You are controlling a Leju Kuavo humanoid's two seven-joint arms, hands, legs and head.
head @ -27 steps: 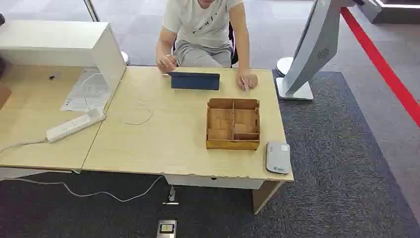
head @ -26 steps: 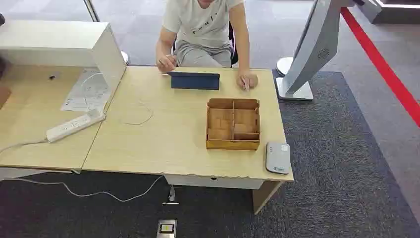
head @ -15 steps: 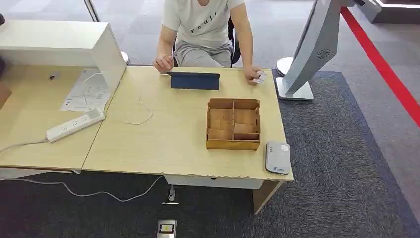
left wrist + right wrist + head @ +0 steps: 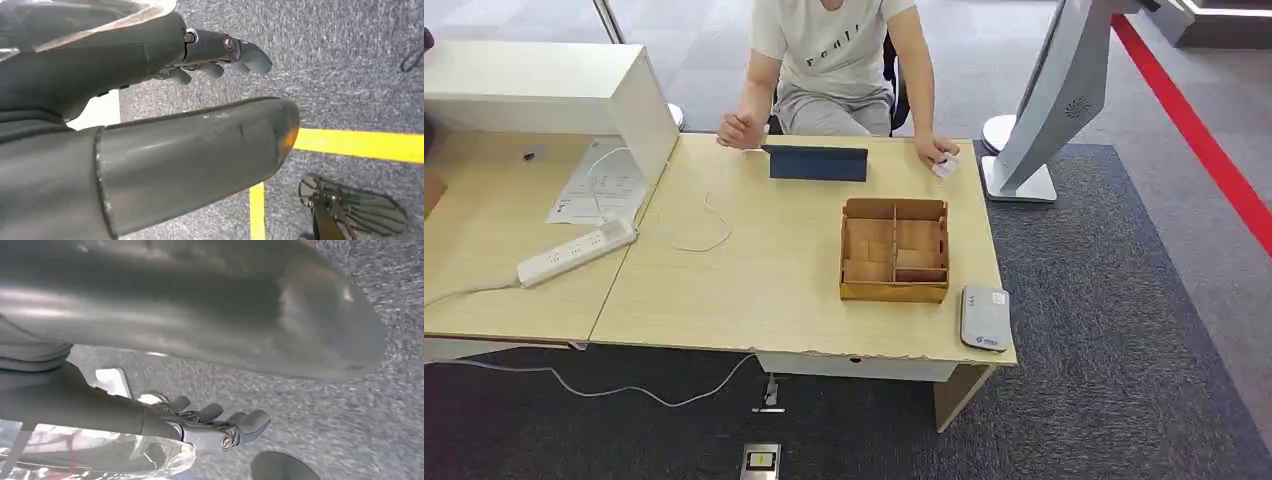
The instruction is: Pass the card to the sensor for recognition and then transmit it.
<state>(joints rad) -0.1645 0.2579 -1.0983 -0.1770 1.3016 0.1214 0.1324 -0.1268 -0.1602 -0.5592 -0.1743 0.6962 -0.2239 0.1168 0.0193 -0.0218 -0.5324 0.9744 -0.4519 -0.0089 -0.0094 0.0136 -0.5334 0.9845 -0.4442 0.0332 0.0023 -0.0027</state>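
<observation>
Wooden counter [image 4: 754, 290] stood on dark carpet [image 4: 1124, 330]. A person [image 4: 834, 60] sat at its far edge, one hand [image 4: 936, 152] at the far right corner pinching a small white card [image 4: 945, 167] that touched the counter surface there; the other hand [image 4: 738, 129] was raised just off the far edge. White box-like unit [image 4: 554, 90] sat at the far left. Wooden divided tray [image 4: 894, 292] sat toward the right side, the grey sensor [image 4: 984, 317] just beside it at the near right corner. Dark tablet case [image 4: 818, 163] stood near the far edge. White power strip [image 4: 574, 252] lay toward the left.

Left hand [image 4: 150, 115] hung over carpet, fingers [image 4: 250, 55] spread, holding nothing. Right hand [image 4: 190, 365] hung likewise, fingers [image 4: 245, 422] apart and empty.
</observation>
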